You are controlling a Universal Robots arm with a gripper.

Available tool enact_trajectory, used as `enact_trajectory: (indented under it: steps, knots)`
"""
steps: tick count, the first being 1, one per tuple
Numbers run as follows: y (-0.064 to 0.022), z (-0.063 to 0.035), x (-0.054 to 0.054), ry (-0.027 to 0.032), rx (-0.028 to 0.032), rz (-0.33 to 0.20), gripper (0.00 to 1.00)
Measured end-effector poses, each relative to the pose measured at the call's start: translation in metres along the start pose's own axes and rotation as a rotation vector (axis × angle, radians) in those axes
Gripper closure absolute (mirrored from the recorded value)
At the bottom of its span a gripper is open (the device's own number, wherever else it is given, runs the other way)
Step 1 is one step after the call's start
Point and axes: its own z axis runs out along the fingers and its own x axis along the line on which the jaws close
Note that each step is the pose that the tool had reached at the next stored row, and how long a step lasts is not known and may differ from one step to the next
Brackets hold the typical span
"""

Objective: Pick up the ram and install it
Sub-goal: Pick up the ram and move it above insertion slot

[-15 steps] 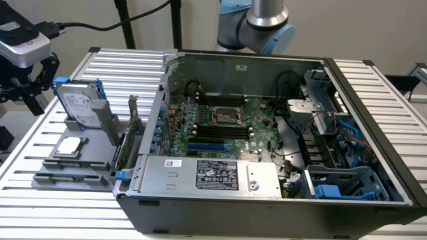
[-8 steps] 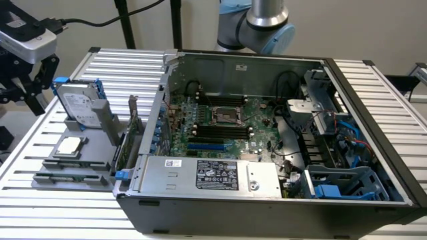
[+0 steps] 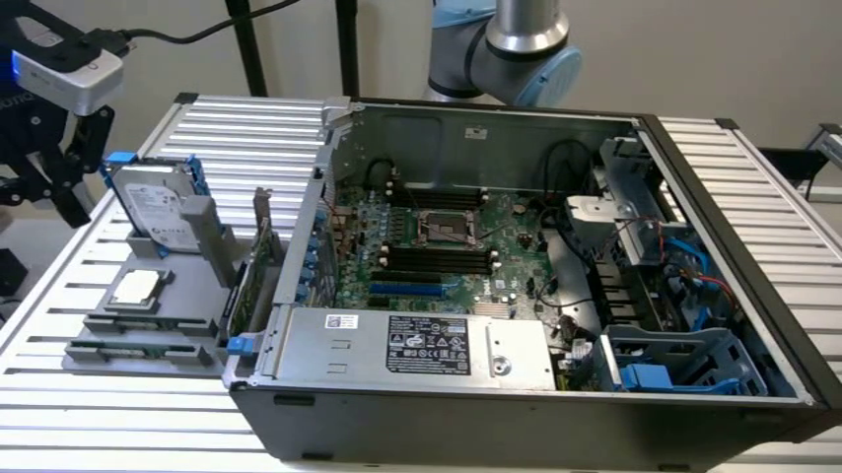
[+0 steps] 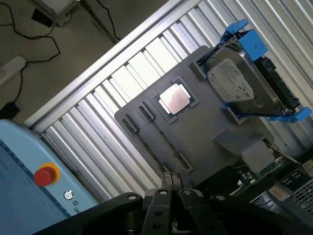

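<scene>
The arm's black jaws are clenched shut on themselves, finger against finger. They hang well above the flat grey plastic fixture plate [image 4: 195, 132] at the exterior view's left, touching none of its parts. On that plate a large silver hard drive with blue rails [image 3: 152, 207] stands tilted in its cradle. A small square silver processor chip [image 4: 174, 98] lies in a recess near it, and two long narrow grey holders [image 3: 145, 325] run along the plate's front edge. The ram I cannot place for certain. A thin green circuit board [image 3: 244, 296] stands on edge between the plate and the open black computer case [image 3: 526, 424] — whether that is it, I cannot tell. Everything rests on a ribbed aluminium counter [image 3: 105, 414].
</scene>
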Motion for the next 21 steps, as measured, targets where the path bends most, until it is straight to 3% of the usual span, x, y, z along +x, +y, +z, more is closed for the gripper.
enact_trajectory:
  steps: [21]
  knots:
    - [0.0,0.0,0.0,-0.0045,0.0047,-0.382,0.89]
